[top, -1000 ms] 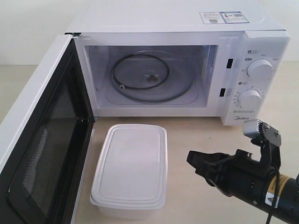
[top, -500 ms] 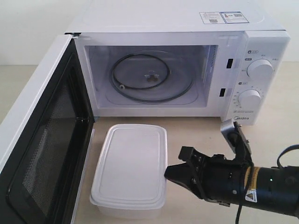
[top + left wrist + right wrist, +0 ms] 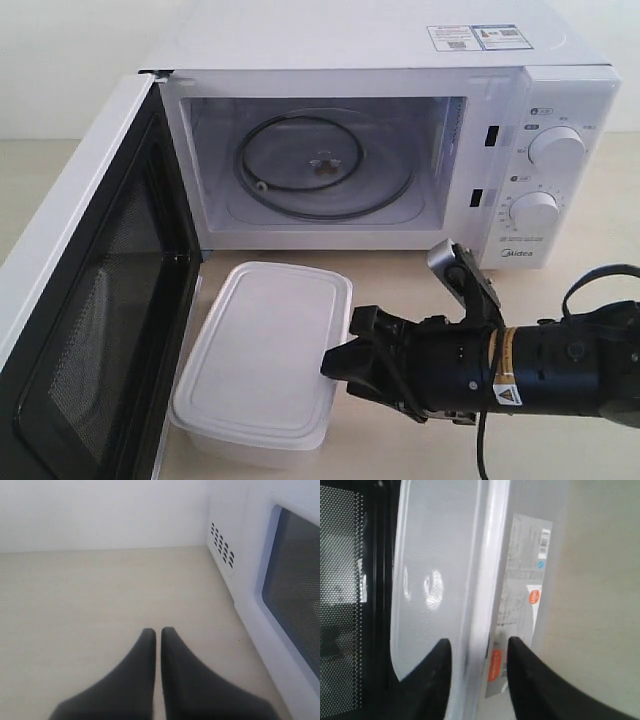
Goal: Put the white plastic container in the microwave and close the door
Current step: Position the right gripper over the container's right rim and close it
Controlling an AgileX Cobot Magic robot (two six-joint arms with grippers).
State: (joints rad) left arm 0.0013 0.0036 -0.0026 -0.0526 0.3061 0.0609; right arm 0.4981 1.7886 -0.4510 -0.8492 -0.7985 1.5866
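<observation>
White plastic container [image 3: 262, 355] on table [image 3: 600, 260] before microwave [image 3: 400, 60], beside open door [image 3: 80, 300], long axis toward cavity. Right gripper [image 3: 342, 345] at its right long side, jaws parted astride lid rim. Left gripper [image 3: 158, 632] pinched empty; we judge right nearer.

"Midea" brand on front of microwave [image 3: 568, 110].

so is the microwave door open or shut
Open: the door is swung wide out to the left, and the microwave cavity with its glass turntable is fully exposed.
</observation>
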